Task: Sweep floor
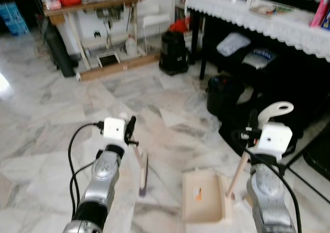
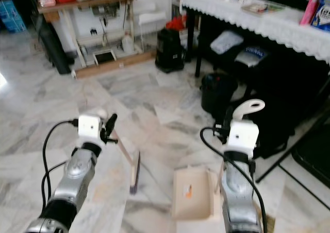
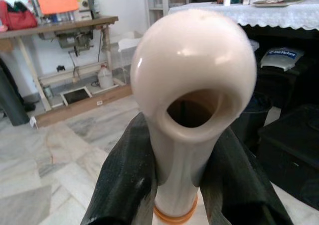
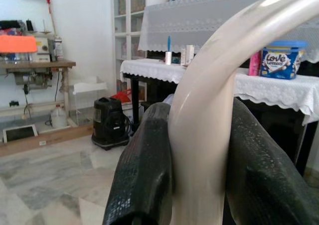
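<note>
My left gripper is shut on the cream handle of a small brush, whose head hangs just above the marble floor. In the left wrist view the handle's rounded, hollow end sits between the two black fingers. My right gripper is shut on the long cream handle of a dustpan. The pan rests on the floor to the right of the brush head. The right wrist view shows that curved handle squeezed between the fingers.
A black canister stands ahead, near a wooden table at the back left. A table with a white lace cloth runs along the right, with black bags under and beside it. Open marble floor lies to the left.
</note>
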{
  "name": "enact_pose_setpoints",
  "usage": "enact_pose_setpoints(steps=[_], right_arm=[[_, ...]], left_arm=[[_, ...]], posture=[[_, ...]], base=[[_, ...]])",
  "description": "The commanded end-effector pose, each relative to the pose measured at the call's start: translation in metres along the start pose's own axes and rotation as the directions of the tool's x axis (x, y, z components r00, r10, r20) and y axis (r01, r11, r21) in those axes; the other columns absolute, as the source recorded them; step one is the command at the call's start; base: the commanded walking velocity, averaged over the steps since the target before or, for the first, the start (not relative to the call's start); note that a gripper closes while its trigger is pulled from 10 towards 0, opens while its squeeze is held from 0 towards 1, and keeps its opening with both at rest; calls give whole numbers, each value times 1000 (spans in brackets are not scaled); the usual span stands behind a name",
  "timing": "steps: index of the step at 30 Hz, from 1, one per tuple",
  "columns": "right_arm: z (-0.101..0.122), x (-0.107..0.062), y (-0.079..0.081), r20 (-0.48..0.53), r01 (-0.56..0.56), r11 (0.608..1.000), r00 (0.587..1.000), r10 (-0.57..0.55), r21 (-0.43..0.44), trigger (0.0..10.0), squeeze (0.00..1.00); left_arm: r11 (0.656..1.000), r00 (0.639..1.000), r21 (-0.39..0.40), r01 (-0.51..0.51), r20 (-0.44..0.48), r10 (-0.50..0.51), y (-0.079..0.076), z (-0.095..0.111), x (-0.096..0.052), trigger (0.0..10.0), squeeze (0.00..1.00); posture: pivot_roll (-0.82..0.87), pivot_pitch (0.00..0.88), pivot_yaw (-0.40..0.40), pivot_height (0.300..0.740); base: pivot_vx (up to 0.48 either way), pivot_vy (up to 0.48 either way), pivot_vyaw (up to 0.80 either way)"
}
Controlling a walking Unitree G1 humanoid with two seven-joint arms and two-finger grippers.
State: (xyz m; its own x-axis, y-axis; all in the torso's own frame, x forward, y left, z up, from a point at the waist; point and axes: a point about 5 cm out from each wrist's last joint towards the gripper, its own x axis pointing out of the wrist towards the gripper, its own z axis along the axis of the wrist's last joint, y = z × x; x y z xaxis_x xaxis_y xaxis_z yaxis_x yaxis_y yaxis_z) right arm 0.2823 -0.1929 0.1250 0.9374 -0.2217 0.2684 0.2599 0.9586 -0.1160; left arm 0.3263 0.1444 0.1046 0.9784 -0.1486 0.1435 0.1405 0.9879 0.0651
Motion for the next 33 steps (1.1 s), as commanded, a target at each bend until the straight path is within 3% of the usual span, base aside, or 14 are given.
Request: enact_pose_setpoints(steps=[1, 9, 33], right_arm=[[7, 3, 3, 32, -1, 1000, 999, 1, 23, 10000, 0], [5, 3, 1, 30, 4, 1000, 1000, -4, 16, 10000, 0], [4, 3, 2, 26, 6, 1000, 1000, -6, 19, 10000, 0]], left_arm=[[1000, 999, 28, 1, 41, -2, 4, 9, 3, 10000, 0], [999, 999, 30, 14, 40, -15, 3, 8, 3, 10000, 0], [1000, 999, 16, 12, 41, -13, 2, 9, 5, 10000, 0]], posture=[[-54, 0, 61, 740], [-56, 0, 66, 740], [-53, 0, 65, 740]], base=[[0, 0, 0], [0, 0, 0], [0, -336, 0]])
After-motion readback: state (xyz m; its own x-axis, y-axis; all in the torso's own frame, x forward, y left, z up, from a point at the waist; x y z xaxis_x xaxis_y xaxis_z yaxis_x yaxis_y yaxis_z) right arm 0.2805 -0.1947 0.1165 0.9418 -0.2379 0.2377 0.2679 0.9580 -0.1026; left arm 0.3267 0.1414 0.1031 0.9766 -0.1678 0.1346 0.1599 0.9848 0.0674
